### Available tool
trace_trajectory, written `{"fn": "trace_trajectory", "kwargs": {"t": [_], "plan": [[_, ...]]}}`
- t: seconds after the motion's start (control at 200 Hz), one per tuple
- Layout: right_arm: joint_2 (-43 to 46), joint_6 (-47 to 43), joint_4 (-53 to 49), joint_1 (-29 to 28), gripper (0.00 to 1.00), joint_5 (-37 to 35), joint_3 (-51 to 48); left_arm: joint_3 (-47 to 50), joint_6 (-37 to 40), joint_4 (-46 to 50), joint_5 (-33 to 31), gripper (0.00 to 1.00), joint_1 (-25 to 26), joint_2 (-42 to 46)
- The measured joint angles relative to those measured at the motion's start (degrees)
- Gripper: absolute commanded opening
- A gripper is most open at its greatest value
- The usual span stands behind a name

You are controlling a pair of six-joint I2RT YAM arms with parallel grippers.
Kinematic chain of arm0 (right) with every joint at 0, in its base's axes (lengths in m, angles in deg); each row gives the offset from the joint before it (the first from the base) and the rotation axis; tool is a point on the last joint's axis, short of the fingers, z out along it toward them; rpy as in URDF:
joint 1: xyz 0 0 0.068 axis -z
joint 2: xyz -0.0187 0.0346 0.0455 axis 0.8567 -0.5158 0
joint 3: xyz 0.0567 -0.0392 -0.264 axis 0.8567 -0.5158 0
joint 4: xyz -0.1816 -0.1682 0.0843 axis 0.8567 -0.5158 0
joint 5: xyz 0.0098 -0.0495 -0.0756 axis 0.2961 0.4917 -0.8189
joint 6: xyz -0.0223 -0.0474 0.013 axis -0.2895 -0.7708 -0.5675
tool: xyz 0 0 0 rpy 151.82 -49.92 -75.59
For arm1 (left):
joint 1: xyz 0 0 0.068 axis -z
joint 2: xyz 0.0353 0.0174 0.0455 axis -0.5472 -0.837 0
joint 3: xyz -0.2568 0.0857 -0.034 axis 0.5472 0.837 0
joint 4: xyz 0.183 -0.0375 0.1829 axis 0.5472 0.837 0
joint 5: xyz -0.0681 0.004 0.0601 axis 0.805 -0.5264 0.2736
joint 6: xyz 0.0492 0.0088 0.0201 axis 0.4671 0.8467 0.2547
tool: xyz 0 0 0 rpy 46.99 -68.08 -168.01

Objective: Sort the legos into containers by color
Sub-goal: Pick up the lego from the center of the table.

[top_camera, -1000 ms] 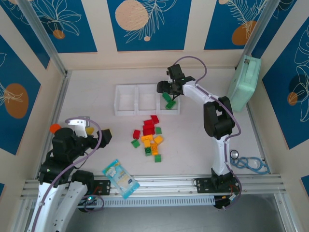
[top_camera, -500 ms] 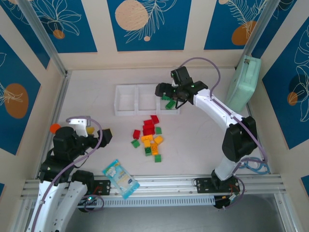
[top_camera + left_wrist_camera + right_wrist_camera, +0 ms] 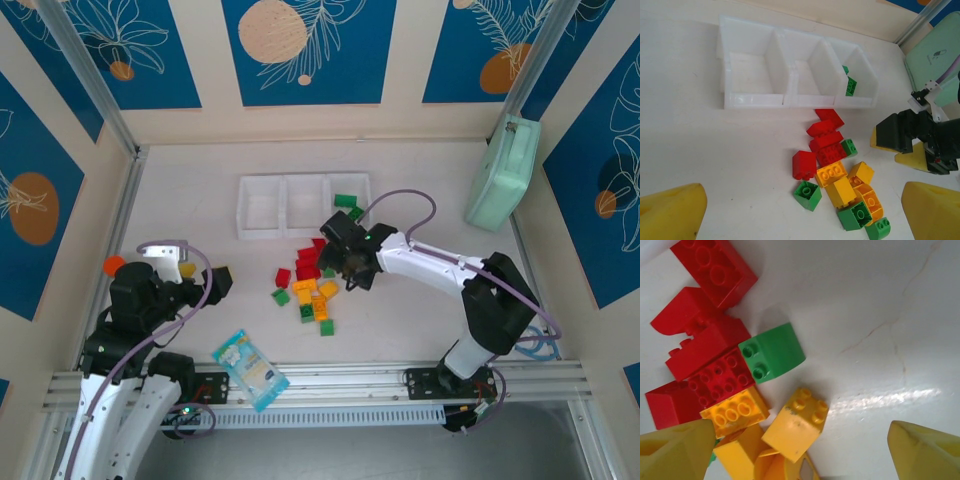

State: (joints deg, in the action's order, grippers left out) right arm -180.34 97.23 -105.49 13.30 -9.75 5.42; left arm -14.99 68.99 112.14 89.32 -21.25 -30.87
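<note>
At lower left of the top view, left tool [image 3: 205, 278] hangs wide and empty. Mid-frame, legos [image 3: 312, 285] lie heaped on the counter [image 3: 200, 200]; right tool [image 3: 338, 262] hovers at the heap's upper right edge, jaws wide, nothing held. Judged step: picking the next brick, calling for descent and closure. Above, containers [image 3: 283, 178] hold green bricks [image 3: 347, 206] in the right compartment. Bare counter right of heap gives room.

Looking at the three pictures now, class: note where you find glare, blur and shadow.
Right wrist view: a bright glare streak on the table beside the yellow brick; left wrist view: near yellow fingers are soft, the tray sharp; top view: even light, faint shadows.
</note>
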Motion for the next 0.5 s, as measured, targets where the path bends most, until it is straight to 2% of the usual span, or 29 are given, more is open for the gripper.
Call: {"fn": "trace_trajectory", "kwargs": {"t": [0.27,0.5], "plan": [[0.0,12.9,1.0,-4.4,0.79,-4.7,-3.2,0.0,0.0,0.0,0.3,0.99,0.0,0.0],[-1.3,17.2,2.2,-5.4,0.77,-5.7,-4.3,0.0,0.0,0.0,0.3,0.99,0.0,0.2]]}}
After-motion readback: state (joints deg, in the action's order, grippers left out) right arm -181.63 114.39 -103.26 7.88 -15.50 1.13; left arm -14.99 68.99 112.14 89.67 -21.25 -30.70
